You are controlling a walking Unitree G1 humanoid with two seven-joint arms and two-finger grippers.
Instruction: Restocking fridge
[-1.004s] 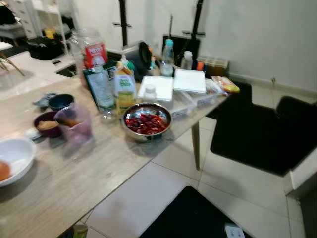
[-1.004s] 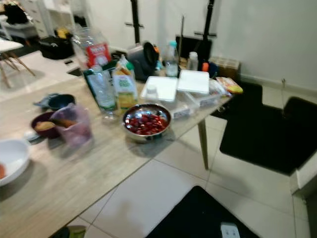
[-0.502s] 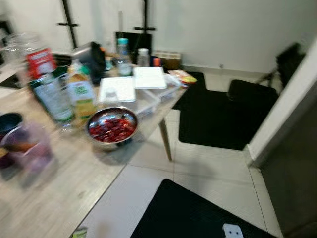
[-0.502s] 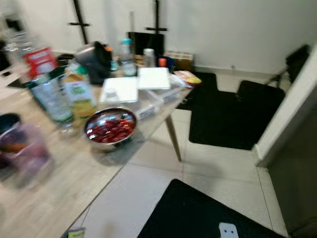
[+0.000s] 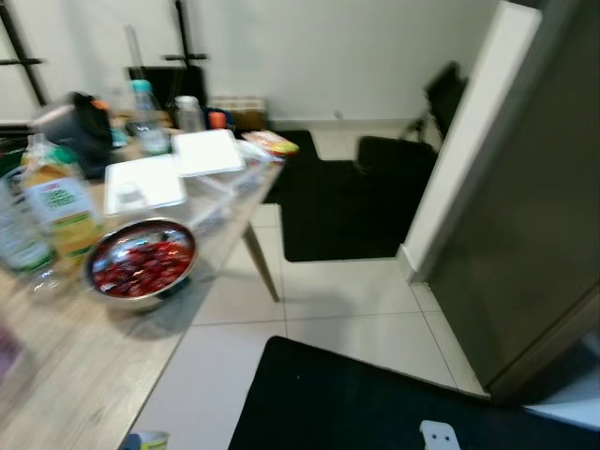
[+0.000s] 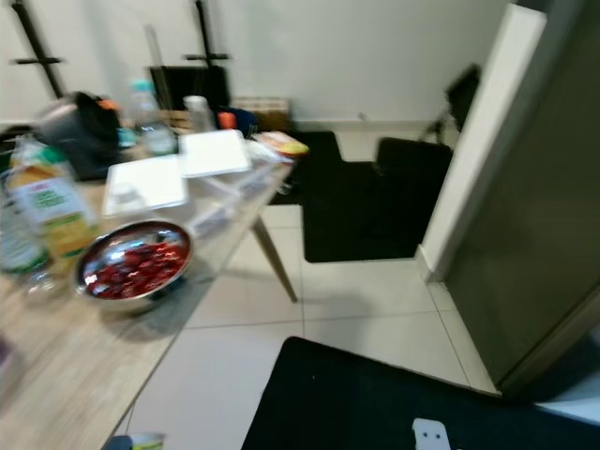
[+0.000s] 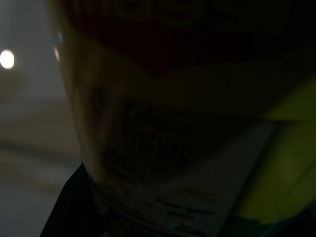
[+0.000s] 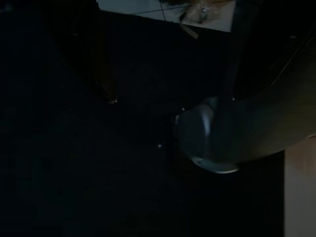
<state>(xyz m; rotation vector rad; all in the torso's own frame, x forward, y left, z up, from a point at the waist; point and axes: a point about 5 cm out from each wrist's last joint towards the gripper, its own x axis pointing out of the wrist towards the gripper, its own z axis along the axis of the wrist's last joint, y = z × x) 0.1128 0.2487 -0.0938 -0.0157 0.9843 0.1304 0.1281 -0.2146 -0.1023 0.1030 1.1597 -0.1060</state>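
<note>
Basically a transit frame, head camera blurred. The left wrist view has a labelled container pressed right up against the lens: yellow-green body, dark red band near one end, a pale label panel with fine print too dim to read. That closeness suggests it sits in the left gripper's grasp, carried as the restock item, but the fingers themselves are not distinguishable, so I cannot tell the grip state for sure. The right wrist view is nearly black: a dark mat below and a pale rounded shape I can't identify; the right arm is moving, finger state not readable. The head views show the wooden table on the robot's left, stocked with a steel bowl of red fruit, a juice bottle with a green label, white flat lids on clear boxes, and a water bottle. These look staged as pending fridge stock. On the right stands a tall dark grey panel, likely the fridge side, beside a white wall edge. A black mat lies on the floor tiles ahead.
</note>
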